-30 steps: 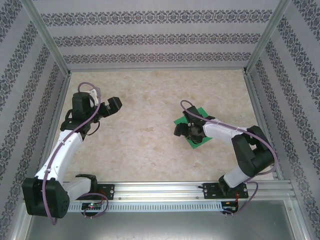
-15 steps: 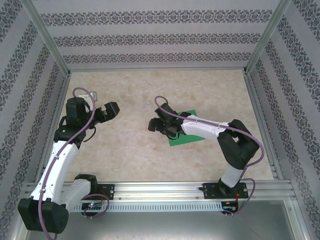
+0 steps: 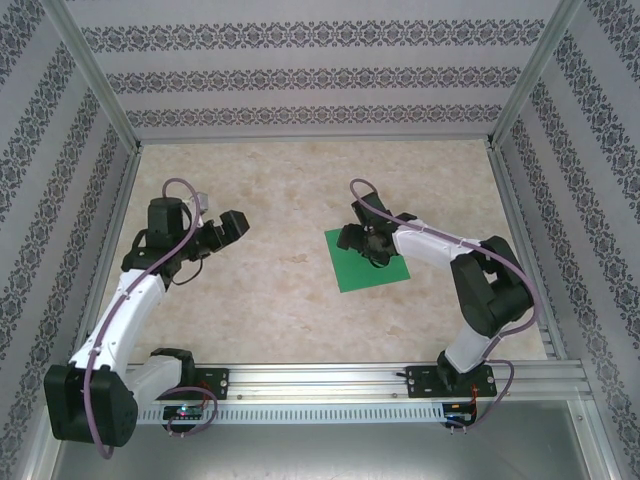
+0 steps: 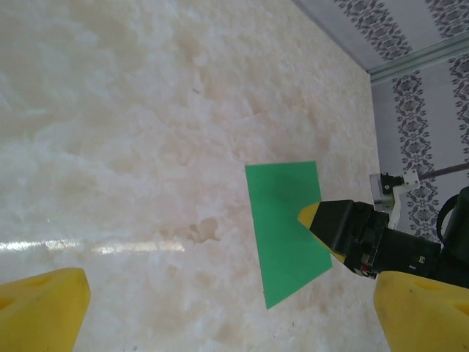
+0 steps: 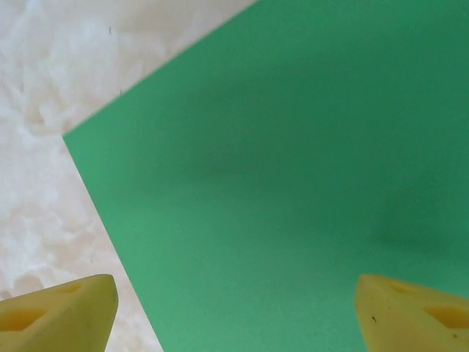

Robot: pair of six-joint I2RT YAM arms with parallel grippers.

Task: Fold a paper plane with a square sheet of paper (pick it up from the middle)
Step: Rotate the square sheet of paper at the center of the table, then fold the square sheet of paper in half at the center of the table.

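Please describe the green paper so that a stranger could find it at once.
Look at the marble-patterned table, right of its middle, below the right arm's open fingers. There lies a flat square sheet of paper. It is the only bright green thing there.

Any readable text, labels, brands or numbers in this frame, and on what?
None can be read.
The square sheet of paper is plain green, unmarked.
The wall panels carry only a floral pattern.
The small electronics board below the front rail is too small to read.
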